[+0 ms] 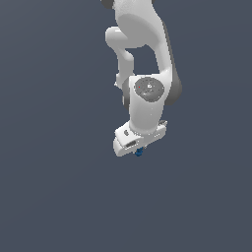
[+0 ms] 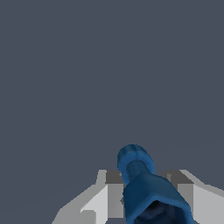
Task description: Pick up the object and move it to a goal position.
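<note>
My tool, the white two-fingered end of my single white arm, sits just below the middle of the exterior view, and it is clenched on the small dark-blue knobby piece of plastic-looking material that I am meant to carry. In the exterior view only a speck of that blue piece shows, poking out under the tool's underside, because the white body of the tool hides the rest. In the wrist view it fills the lower centre of the frame, wider and blocky near the camera, narrowing to a neck and ending in a rounded knob, with one pale grey finger pressed at each flank. I judge that I hold it by the blocky part so the flat faces give my fingers a sure seat and the knob stays free. The plain grey-blue background shows no worktop edge and no goal marker, so I cannot tell how far the goal lies. My count: one arm, one tool, two fingers, one blue piece.
</note>
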`<control>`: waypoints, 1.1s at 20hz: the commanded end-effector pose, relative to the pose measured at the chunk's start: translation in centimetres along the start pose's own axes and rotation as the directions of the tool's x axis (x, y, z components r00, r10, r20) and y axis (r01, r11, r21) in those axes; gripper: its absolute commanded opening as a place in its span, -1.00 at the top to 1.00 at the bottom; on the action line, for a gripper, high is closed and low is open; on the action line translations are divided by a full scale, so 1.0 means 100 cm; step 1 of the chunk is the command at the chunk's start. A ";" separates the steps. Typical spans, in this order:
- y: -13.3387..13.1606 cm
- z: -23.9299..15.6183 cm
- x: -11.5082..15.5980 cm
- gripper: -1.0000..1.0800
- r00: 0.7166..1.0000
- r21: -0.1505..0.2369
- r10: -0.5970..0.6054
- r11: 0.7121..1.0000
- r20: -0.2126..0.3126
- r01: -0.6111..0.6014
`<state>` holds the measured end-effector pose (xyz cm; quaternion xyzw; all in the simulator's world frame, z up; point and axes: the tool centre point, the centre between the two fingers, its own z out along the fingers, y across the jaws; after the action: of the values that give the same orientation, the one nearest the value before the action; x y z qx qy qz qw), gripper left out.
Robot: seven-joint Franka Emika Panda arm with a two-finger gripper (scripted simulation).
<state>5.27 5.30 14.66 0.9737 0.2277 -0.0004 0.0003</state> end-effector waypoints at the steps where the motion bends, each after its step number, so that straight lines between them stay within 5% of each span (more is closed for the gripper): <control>1: -0.017 -0.026 0.007 1.00 1.000 -0.001 -0.001 1.000 0.000 0.000; 22: -0.128 -0.208 0.060 1.00 1.000 0.000 0.000 1.000 -0.001 0.000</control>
<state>4.93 18.92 34.66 0.9736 0.2281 0.0006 0.0000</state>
